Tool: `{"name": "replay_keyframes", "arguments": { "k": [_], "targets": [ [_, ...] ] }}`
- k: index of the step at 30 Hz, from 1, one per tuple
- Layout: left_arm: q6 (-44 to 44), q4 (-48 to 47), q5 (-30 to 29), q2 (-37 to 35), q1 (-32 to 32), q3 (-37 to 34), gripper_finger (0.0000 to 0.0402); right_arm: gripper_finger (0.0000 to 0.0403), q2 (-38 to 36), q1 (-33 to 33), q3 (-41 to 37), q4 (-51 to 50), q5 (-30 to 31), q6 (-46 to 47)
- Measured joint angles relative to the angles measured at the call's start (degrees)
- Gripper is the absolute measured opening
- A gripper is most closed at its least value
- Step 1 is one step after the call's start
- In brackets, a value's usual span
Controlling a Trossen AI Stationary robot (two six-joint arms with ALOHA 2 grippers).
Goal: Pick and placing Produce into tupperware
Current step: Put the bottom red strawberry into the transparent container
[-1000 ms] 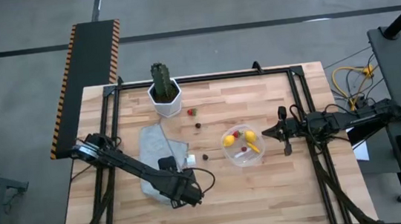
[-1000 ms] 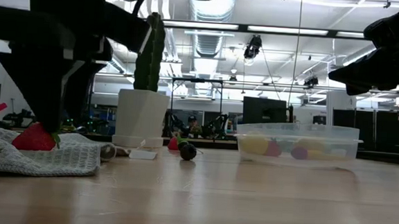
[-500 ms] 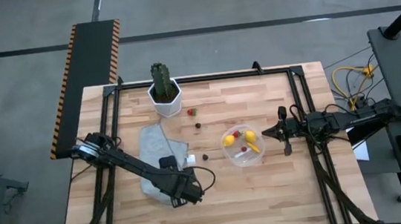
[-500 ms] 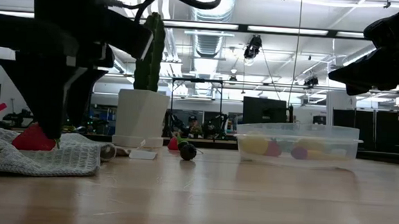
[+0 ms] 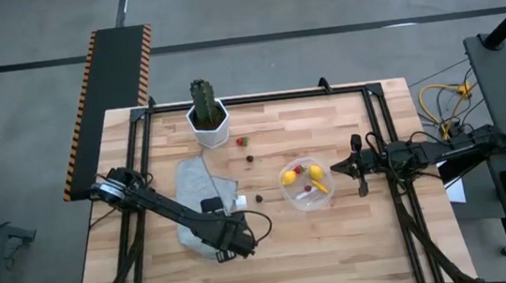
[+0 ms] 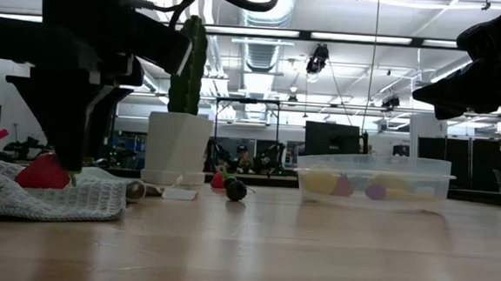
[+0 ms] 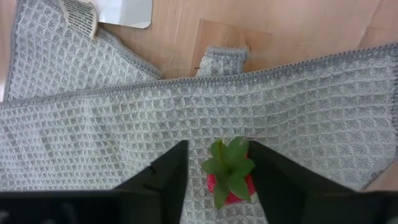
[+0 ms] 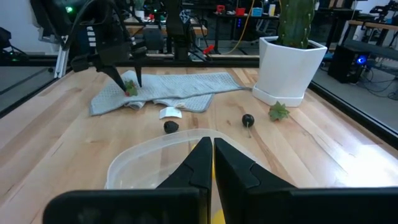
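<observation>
A red strawberry with green leaves (image 7: 229,182) lies on the grey waffle cloth (image 5: 196,189) near the table's near-left part. My left gripper (image 7: 216,155) is open over it, pointing down, with a finger on each side of the berry and not touching it. In the low view the berry (image 6: 43,174) sits beside the fingers (image 6: 69,147). The round clear tupperware (image 5: 306,184) holds two yellow lemons, a yellow banana and red berries. My right gripper (image 5: 337,166) is shut and waits just right of the tub.
Two dark berries (image 5: 259,197) (image 5: 249,158) and a strawberry (image 5: 242,142) lie loose on the wood between the cloth and the tub. A small white tag (image 5: 240,201) sits at the cloth's edge. The cactus in its white pot (image 5: 207,118) stands near the far edge.
My left gripper has sunk a little toward the strawberry on the cloth. The right arm and the produce have kept still.
</observation>
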Motion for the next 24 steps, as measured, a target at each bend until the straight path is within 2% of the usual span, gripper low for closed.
{"name": "replay_keyframes", "arguments": {
  "k": [8,24],
  "targets": [
    [2.93,1.43,0.74,0.00,0.27,-0.02,0.0011,0.0009,0.00,0.00,0.00,0.00,0.00,0.02],
    [6.03,0.86,1.79,-0.02,1.38,1.82,0.0000,0.0009,0.01,0.00,0.00,0.00,0.00,0.00]
  ]
}}
